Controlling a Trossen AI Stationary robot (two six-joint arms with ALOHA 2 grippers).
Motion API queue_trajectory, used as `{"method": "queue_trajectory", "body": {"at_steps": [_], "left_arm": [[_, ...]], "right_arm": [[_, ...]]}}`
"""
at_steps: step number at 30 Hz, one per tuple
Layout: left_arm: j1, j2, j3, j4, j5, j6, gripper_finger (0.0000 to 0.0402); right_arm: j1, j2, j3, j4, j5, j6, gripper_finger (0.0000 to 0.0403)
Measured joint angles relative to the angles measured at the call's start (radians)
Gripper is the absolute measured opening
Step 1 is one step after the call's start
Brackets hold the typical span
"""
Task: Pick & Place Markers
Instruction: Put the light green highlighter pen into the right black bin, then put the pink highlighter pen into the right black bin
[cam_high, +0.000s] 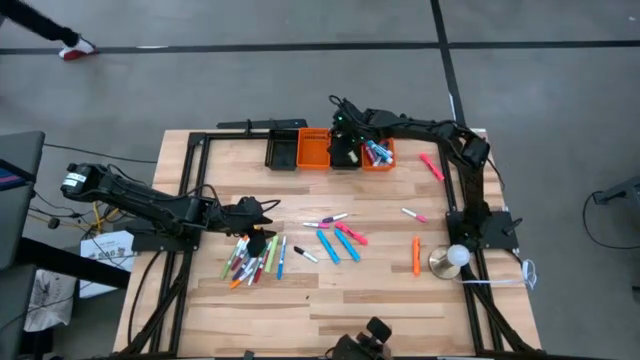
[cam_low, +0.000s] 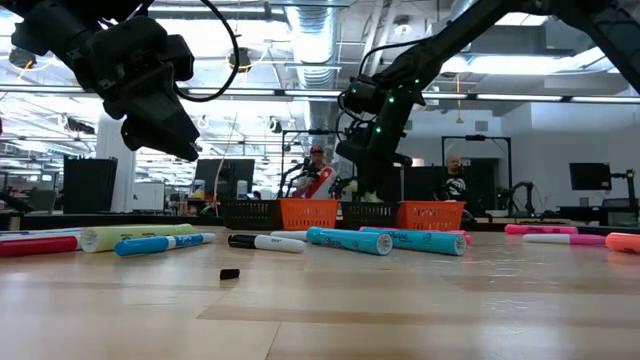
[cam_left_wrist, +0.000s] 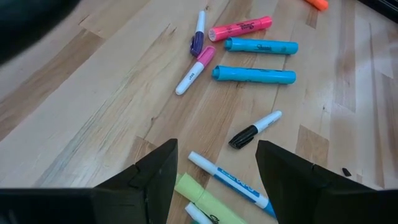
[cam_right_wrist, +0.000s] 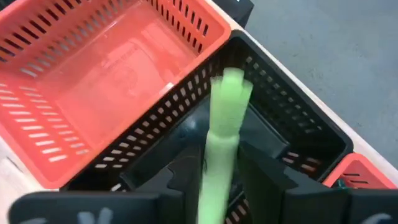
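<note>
Between my right gripper's (cam_right_wrist: 214, 171) dark fingers in the right wrist view stands a green marker (cam_right_wrist: 224, 124). Its long axis runs straight out ahead of the wrist, tip over the black bin (cam_right_wrist: 292, 124) beside an empty orange bin (cam_right_wrist: 106, 68). The fingers flank it, but I cannot tell whether they grip it or have let go. To do this well I judge I should release only with the marker centred over the black bin, clear of its walls.

My left wrist view shows my left gripper (cam_left_wrist: 217, 180) open above a yellow-green marker (cam_left_wrist: 202, 202) and a white-and-blue one (cam_left_wrist: 227, 182), both lying slantwise.

From above, the right gripper (cam_high: 345, 135) hangs over the bins; the left (cam_high: 258, 228) hovers over a marker pile (cam_high: 255, 260).

The low view shows markers lying flat, lengthwise across the table (cam_low: 400, 310).
</note>
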Motion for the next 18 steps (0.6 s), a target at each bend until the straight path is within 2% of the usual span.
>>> {"method": "queue_trajectory", "body": {"at_steps": [10, 18], "left_arm": [[0.0, 0.0, 0.0, 0.0, 0.0, 0.0, 0.0214], [0.0, 0.0, 0.0, 0.0, 0.0, 0.0, 0.0214]], "right_arm": [[0.004, -0.023, 0.0, -0.032, 0.008, -0.025, 0.0154], [-0.046, -0.179, 0.0, -0.239, 0.035, -0.06, 0.0151]]}}
